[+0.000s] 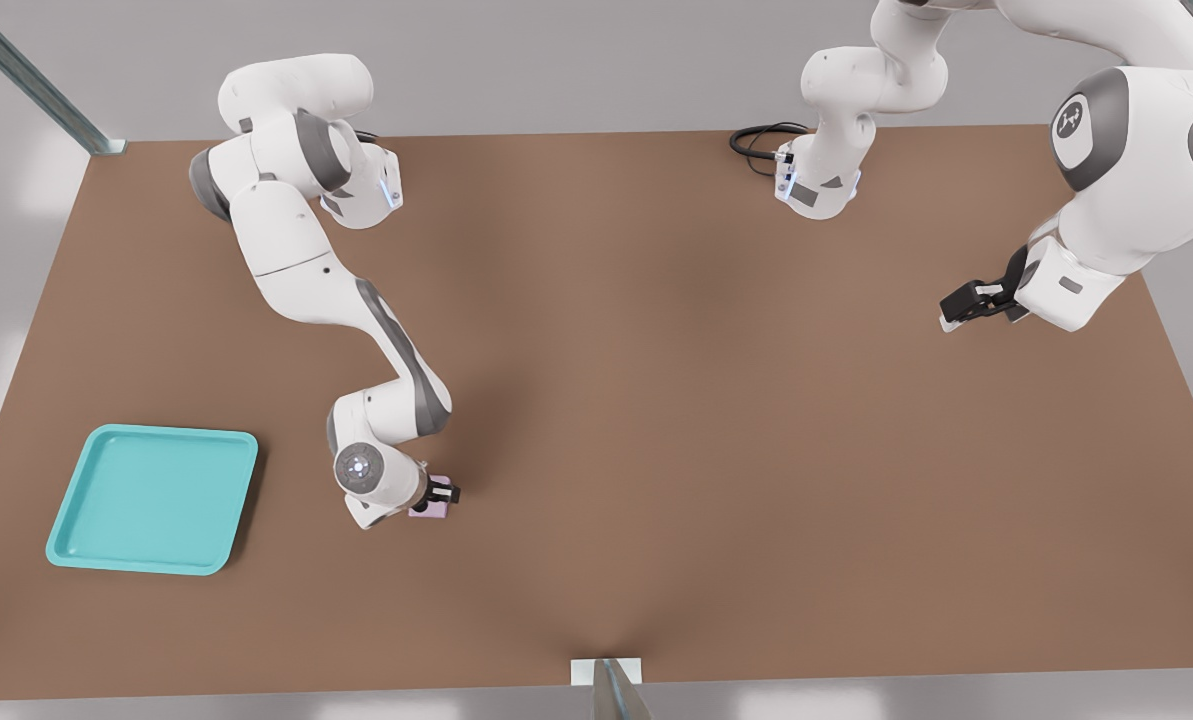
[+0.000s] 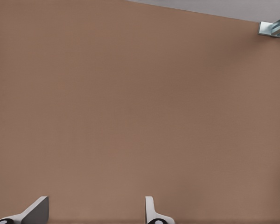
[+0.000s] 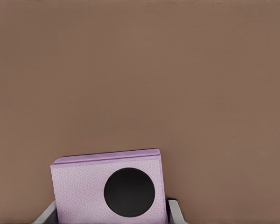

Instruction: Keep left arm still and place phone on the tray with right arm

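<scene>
- Surface point(image 1: 656, 400): big brown top, fills most of the front view and the whole backdrop of my wrist view. Metal frame rails show at the front view's upper left corner and at the near edge's middle.
- My right arm point(image 1: 356, 300): white w/ grey joint sections, base at the far side on the front view's left, reaching down toward the near side. Wrist bent low over the surface, right of the tray.
- Tray point(image 1: 86, 470): shallow turquoise square, rounded corners, raised rim. Sits flat on the surface near the front view's left edge, nothing in it. Well apart from the phone, w/ my wrist between the two.
- Pincer point(image 1: 438, 497): black, at the arm's tip, low at the surface, pointing toward the front view's right. Clamped on the phone: in the wrist view one grey finger point(image 3: 175, 212) sits against each side edge of the phone, snug, no gap seen.
- Phone point(image 3: 109, 191): small, pale pink-lilac, squarish, textured face. In the front view point(image 1: 426, 509) only a sliver shows, just under the pincer and partly hidden by my wrist. It's outside the tray, to the tray's right in the front view. Can't tell if it rests on the surface or sits slightly above it.
- Lens point(image 3: 129, 192): one round black circle on the phone's face, toward my cam.
</scene>
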Motion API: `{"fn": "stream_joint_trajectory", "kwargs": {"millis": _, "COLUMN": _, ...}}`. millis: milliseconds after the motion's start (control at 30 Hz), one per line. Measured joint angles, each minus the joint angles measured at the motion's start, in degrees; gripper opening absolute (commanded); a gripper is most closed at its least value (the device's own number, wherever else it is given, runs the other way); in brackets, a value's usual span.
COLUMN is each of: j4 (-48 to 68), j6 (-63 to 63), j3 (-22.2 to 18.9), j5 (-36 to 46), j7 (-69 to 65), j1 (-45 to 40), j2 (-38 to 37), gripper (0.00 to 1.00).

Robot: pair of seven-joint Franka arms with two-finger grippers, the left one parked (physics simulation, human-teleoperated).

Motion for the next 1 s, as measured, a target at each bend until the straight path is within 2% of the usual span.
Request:
{"fn": "stream_joint_trajectory", "kwargs": {"millis": 233, "j4": -0.2, "j6": -1.7, "j3": 0.0, "j5": 0.2, "j7": -0.8, "j1": -2.9, "j2": -4.9, "gripper": 0.73}}
{"fn": "stream_joint_trajectory", "kwargs": {"millis": 400, "j4": -1.0, "j6": -4.6, "j3": 0.0, "j5": 0.2, "j7": -4.9, "j1": -14.5, "j2": -8.0, "gripper": 0.73}}
{"fn": "stream_joint_trajectory", "kwargs": {"millis": 533, "j4": -1.1, "j6": -6.0, "j3": 0.0, "j5": 0.1, "j7": -11.1, "j1": -25.4, "j2": -8.3, "gripper": 0.73}}
{"fn": "stream_joint_trajectory", "kwargs": {"millis": 667, "j4": -0.8, "j6": -6.4, "j3": -0.3, "j5": 0.0, "j7": -18.2, "j1": -32.6, "j2": -7.5, "gripper": 0.75}}
{"fn": "stream_joint_trajectory", "kwargs": {"millis": 800, "j4": -0.8, "j6": -5.8, "j3": -0.6, "j5": -0.9, "j7": -24.3, "j1": -34.7, "j2": -5.9, "gripper": 0.80}}
{"fn": "stream_joint_trajectory", "kwargs": {"millis": 833, "j4": -0.8, "j6": -5.7, "j3": -0.6, "j5": -1.0, "j7": -25.6, "j1": -34.8, "j2": -5.6, "gripper": 0.87}}
{"fn": "stream_joint_trajectory", "kwargs": {"millis": 867, "j4": -0.8, "j6": -5.6, "j3": -0.6, "j5": -1.1, "j7": -26.8, "j1": -34.8, "j2": -5.2, "gripper": 0.88}}
{"fn": "stream_joint_trajectory", "kwargs": {"millis": 1000, "j4": -0.8, "j6": -4.6, "j3": -0.4, "j5": -1.3, "j7": -31.1, "j1": -34.9, "j2": -3.4, "gripper": 0.88}}
